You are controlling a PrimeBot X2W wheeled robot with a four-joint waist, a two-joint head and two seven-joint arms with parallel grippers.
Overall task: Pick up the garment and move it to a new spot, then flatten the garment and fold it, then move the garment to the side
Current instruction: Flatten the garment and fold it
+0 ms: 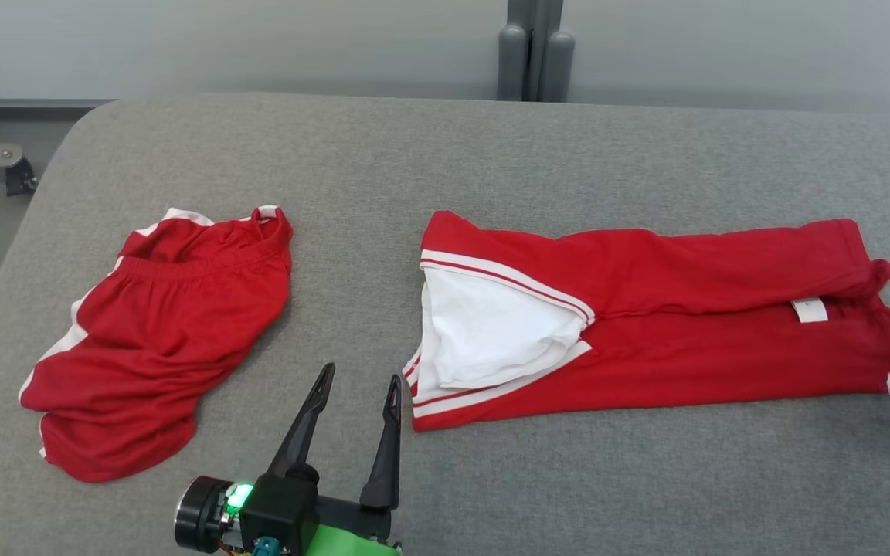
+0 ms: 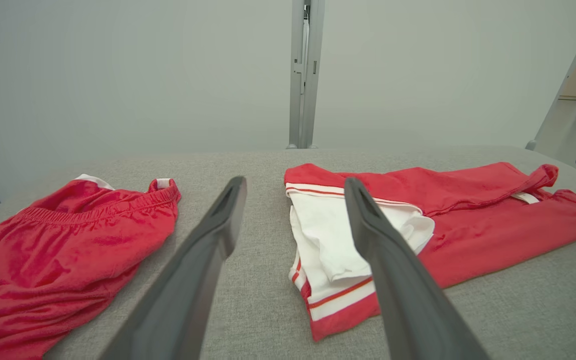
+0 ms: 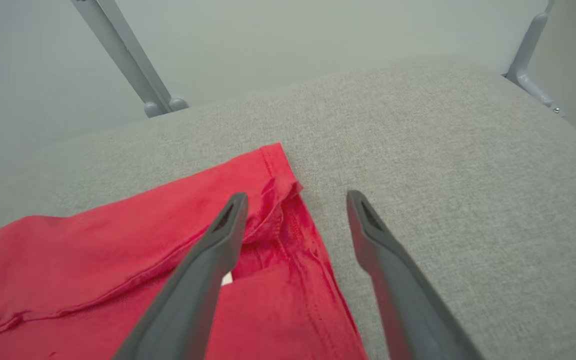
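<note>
The red garment (image 1: 684, 324) lies folded into a long band on the right half of the grey table (image 1: 491, 147) — white fabric shows at its left end. The right gripper (image 3: 295, 200) stands at its right end, fingers wide apart, holding nothing; the left gripper (image 1: 360, 382), near its left end, is also spread wide and empty — red shorts (image 1: 159, 340) lie further left.
</note>
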